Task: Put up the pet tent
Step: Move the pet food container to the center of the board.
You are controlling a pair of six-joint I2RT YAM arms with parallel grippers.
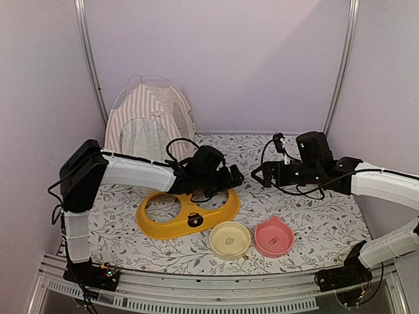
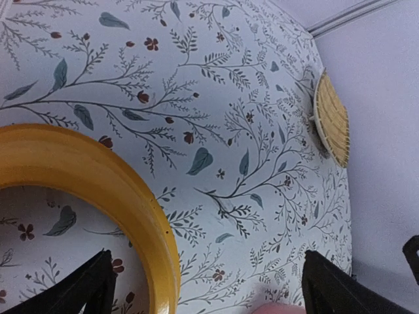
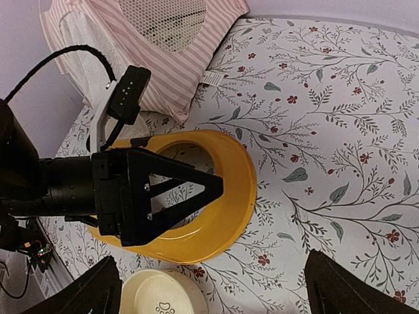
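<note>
Black gripper fingers fill the bottom corners of both wrist views. The left gripper (image 2: 209, 291) has its jaws spread wide with nothing between them, and the right gripper (image 3: 222, 291) is spread just as wide and is also empty. In the top view the two meet near mid-frame, tips facing each other and a little apart. The left gripper (image 1: 234, 178) is above the right end of a yellow bowl stand (image 1: 163, 229), and the right gripper (image 1: 256, 175) is just to the right of it.

The stand (image 3: 222, 196) is smooth, glossy plastic, an oblong with two round openings and a thick rolled rim (image 2: 118, 183). Below it in the top view sit a round cream bowl (image 1: 230, 239) and a pink bowl (image 1: 273, 237) with a single pointed tip. They sit side by side and both look like matte plastic.

The worktop (image 1: 308, 216) is covered with a white cloth printed with thin grey-green sprigs and small dark red flowers.

The pet tent (image 1: 150, 118) stands in the upper left of the top view, on the cloth's far corner against the pale wall. It is a soft dome of pink-and-white striped fabric with a large white mesh panel facing the arms, and thin clear poles arch above its top. In the right wrist view the tent (image 3: 163, 39) fills the upper left. Its mesh shows a fine honeycomb weave, and a small white label sits at the hem. Neither gripper touches it.
</note>
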